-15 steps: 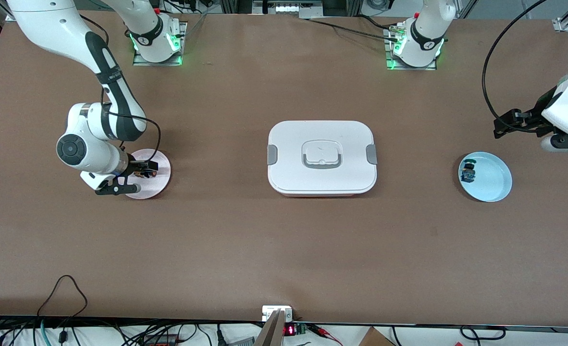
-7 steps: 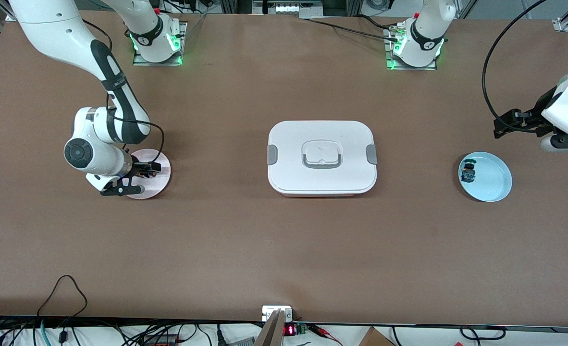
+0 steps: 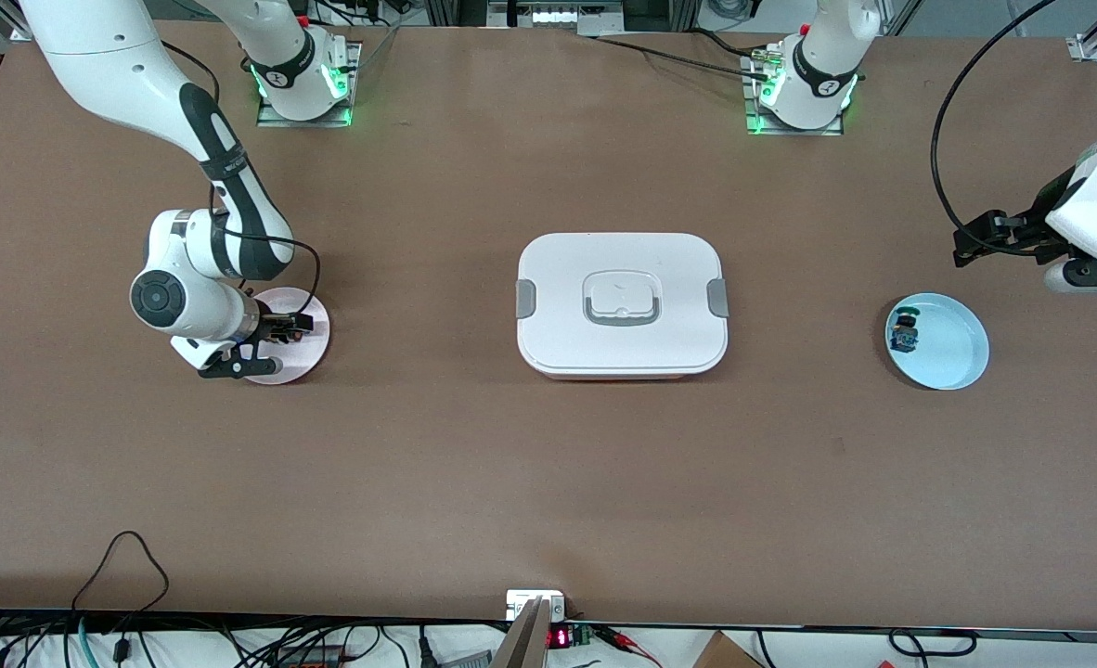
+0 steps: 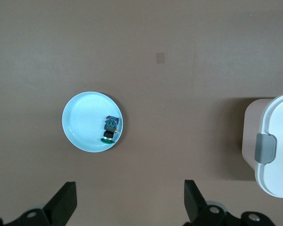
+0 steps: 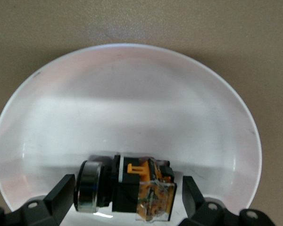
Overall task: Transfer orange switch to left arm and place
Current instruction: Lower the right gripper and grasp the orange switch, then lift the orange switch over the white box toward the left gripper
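Observation:
The orange switch [image 5: 127,188] lies on its side on a small pink plate [image 3: 315,351] toward the right arm's end of the table. My right gripper [image 3: 281,332] is down at the plate and open. In the right wrist view, the gripper [image 5: 127,197] has one finger on each side of the switch, close to its two ends. The white lidded box [image 3: 621,301] stands in the middle of the table, well apart from both grippers. My left gripper [image 3: 966,246] is open and empty, and waits in the air near a blue plate [image 3: 955,357].
The blue plate [image 4: 82,120] holds a small blue-and-green capped component [image 4: 111,128], which also shows in the front view [image 3: 904,334]. A corner of the box with its grey latch [image 4: 265,148] shows in the left wrist view. Cables hang along the table's near edge.
The right arm's wrist has shifted a little toward the box while its gripper stayed at the pink plate. The left arm has not moved.

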Controlling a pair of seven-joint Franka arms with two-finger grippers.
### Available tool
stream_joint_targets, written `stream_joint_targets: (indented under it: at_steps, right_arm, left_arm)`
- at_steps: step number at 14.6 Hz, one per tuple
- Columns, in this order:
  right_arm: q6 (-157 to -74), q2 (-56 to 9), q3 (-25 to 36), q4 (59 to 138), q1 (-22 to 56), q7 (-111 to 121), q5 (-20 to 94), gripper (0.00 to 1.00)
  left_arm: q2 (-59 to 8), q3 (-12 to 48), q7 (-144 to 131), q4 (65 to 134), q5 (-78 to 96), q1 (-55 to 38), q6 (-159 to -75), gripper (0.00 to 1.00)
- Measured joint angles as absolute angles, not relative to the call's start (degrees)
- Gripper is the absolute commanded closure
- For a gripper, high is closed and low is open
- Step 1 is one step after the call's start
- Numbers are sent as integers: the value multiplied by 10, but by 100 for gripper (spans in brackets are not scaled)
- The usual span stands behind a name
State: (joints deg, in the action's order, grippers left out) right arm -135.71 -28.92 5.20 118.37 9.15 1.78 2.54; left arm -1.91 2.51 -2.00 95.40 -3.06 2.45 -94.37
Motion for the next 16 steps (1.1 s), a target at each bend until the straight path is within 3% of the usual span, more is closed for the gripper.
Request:
stream_joint_targets:
  at_steps: [2, 9, 11, 16]
  right_arm:
    - [-1357, -289, 52, 1184, 92, 18, 26, 37]
    - [-1356, -287, 52, 1183, 92, 18, 28, 86]
    - [-1354, -287, 52, 1181, 94, 19, 28, 95]
    - [-1292, -271, 52, 1141, 100, 20, 28, 99]
  left_arm:
    - [-19, 25, -20, 954, -31, 24, -944, 0]
    - [-19, 25, -20, 954, -31, 24, -944, 0]
    - [-19, 25, -20, 954, -31, 24, -944, 0]
    - [-19, 25, -20, 954, -31, 24, -944, 0]
